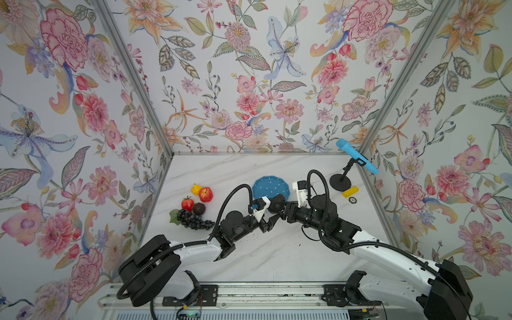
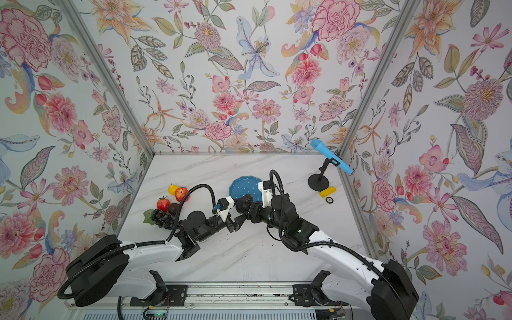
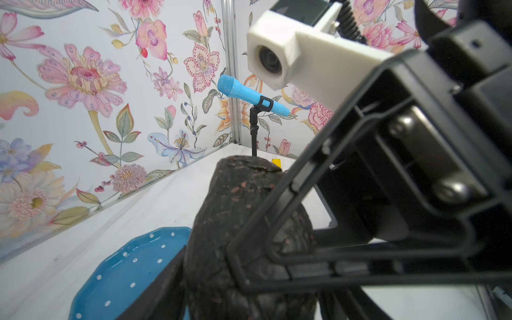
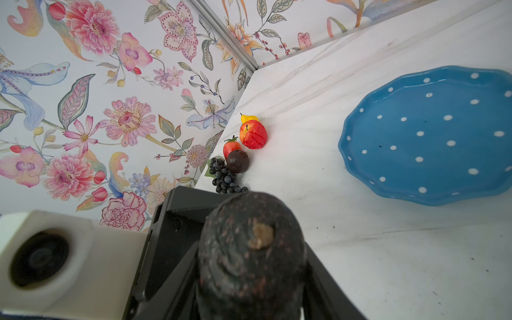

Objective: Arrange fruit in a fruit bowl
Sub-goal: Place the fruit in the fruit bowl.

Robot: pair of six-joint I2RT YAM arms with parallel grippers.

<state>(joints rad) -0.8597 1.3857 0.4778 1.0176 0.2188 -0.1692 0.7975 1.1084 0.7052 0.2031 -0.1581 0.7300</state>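
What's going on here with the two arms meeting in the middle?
It looks like a handover. Both arms meet just in front of the blue dotted bowl, with the dark avocado held off the table between the left gripper and the right gripper, whose fingers sit around it. The bowl is empty. The apple, strawberry and grape bunch lie grouped at the left.

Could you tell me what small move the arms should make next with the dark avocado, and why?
Probably draw the left gripper back off the dark brown bumpy toy avocado: the right gripper appears to clasp it from the opposite side, and the empty blue white-dotted scalloped bowl lies just beyond them.
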